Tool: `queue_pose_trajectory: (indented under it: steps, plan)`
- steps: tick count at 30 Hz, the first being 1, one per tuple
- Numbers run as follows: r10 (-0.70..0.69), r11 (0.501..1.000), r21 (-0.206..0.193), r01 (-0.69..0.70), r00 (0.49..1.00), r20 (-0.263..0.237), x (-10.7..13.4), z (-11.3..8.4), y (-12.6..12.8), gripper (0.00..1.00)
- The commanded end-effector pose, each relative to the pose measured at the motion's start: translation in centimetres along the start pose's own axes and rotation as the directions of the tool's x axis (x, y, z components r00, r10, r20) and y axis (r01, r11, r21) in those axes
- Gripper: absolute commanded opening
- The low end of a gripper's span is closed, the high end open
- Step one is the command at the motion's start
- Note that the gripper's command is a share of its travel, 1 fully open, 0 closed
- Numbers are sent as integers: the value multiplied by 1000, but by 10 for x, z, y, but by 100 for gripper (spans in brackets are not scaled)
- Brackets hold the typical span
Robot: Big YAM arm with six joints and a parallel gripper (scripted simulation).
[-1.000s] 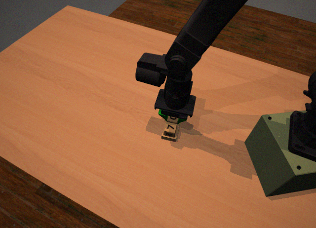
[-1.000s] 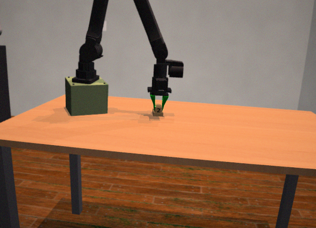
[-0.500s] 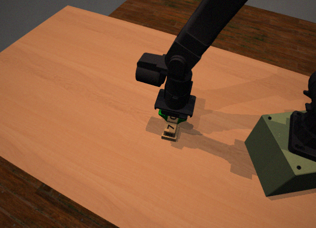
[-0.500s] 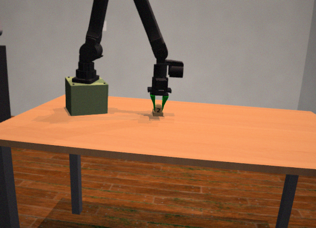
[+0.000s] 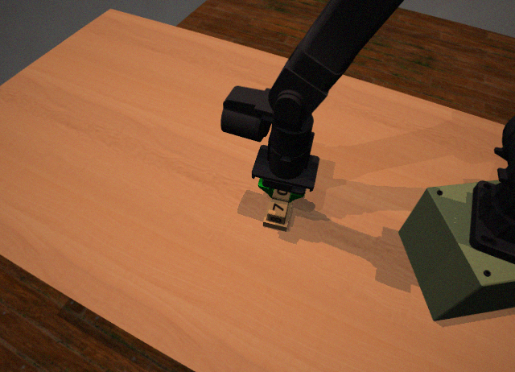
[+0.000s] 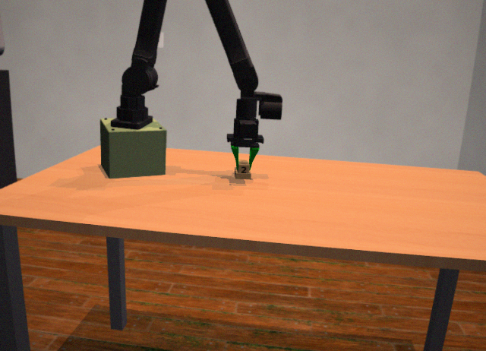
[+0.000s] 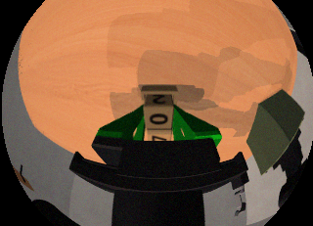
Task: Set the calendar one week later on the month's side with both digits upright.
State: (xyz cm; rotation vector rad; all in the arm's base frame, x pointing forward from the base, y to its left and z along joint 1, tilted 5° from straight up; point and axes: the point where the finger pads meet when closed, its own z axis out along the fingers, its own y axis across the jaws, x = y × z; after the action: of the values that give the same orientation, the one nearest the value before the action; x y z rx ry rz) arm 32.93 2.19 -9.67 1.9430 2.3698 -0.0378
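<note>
The wooden tray [image 5: 274, 225] [image 6: 243, 176] [image 7: 159, 88] stands on the table and bears two cubes in a row. The first cube [image 5: 281, 192] [image 6: 244, 169] [image 7: 157, 119] has 0 on top and an upright 2 on the side facing the exterior camera. The second cube [image 5: 278, 208] [image 7: 158, 135] has 7 on top and 8 on the side facing the top camera. My gripper [image 5: 281, 196] [image 6: 244, 169] [image 7: 158, 108] points down and is shut on the first cube, with one green finger on either side. The month's name is not readable.
The green base block [image 5: 440, 251] [image 6: 135, 153] [image 7: 274, 128] with the arm's foot stands on the table [image 5: 145, 172] [image 6: 333, 210], to the right of the tray in the top view. The arm reaches over the tray from above.
</note>
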Motion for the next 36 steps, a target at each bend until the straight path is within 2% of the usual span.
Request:
queue_pose_trajectory:
  steps: [1,9,36]
  plan:
    - [-2,1000,-17,2,1000,1,-3,1,6,27]
    - [-2,1000,-26,2,1000,2,-3,-10,8,27]
    - [-2,1000,-30,2,1000,2,-2,-19,11,27]
